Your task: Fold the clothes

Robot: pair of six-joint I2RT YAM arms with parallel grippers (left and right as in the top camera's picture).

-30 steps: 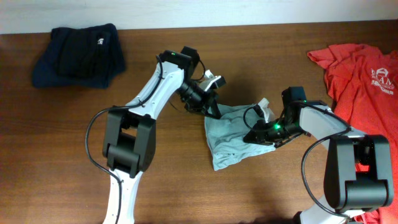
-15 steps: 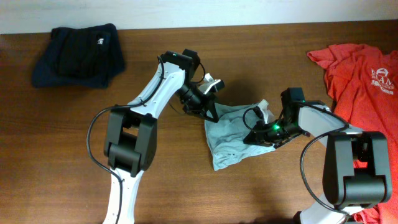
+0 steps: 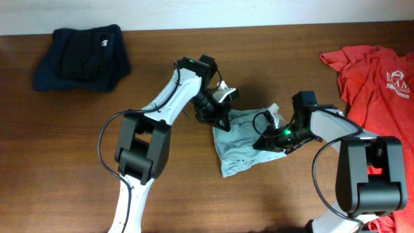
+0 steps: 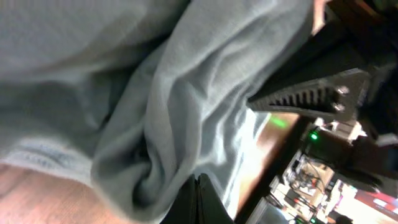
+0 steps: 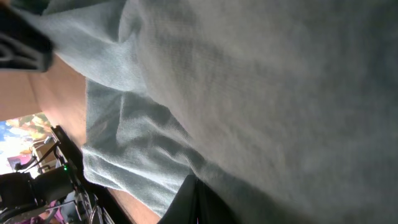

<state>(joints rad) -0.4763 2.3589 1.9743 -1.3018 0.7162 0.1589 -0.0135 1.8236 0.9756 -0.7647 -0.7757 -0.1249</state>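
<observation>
Two arms bent in over the middle of the table (image 3: 194, 194), one from each side. The left arm went up from the near edge, folded at its elbow, and tipped its left hand (image 3: 218, 116) down onto the top left corner of the grey cloth (image 3: 236, 152). The right arm stayed low and curled in from the right. Its right hand (image 3: 266, 141) pointed left and lay on the right side of the same cloth.

Both hands were pinched onto the grey cloth. In the left wrist view, the cloth bunched up into folds right at a dark finger (image 4: 202, 202). In the right wrist view, the cloth filled almost the whole picture.

The grey cloth lay crumpled between the two hands. A red shirt (image 3: 378, 77) lay spread at the far right. A pile of dark blue clothes (image 3: 84, 55) sat at the far left, well apart from the arms.
</observation>
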